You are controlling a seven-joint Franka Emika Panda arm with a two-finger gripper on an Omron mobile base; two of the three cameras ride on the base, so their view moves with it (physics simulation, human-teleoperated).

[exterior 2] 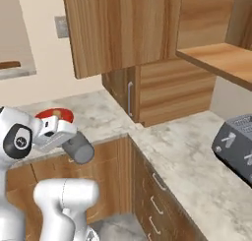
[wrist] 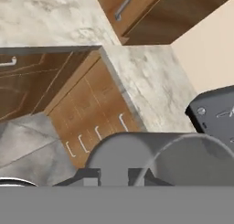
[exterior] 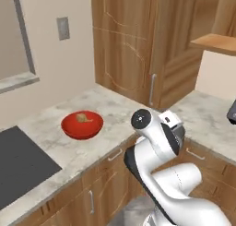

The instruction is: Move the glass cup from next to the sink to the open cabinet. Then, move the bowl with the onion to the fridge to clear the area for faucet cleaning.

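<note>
My gripper (exterior 2: 73,144) is shut on the glass cup (exterior 2: 80,150), a small grey tumbler held out sideways in the air in front of the lower cabinet doors. In the hand view the glass cup (wrist: 164,159) is large and close above the gripper (wrist: 114,178). The red bowl (exterior: 82,125) holds the onion (exterior: 83,117) and sits on the marble counter (exterior: 115,112), left of the arm. The black sink (exterior: 18,167) lies at the lower left. The open cabinet (exterior 2: 221,58) shows its light plank shelf at the upper right. The fridge and faucet are out of view.
A dark toaster (exterior 2: 236,144) stands on the right stretch of the counter, below the plank shelf. Wood cabinets (exterior: 133,40) fill the corner behind the counter. Drawer fronts (exterior 2: 157,195) with handles run below the counter edge. A wall outlet (exterior: 63,28) is above the bowl.
</note>
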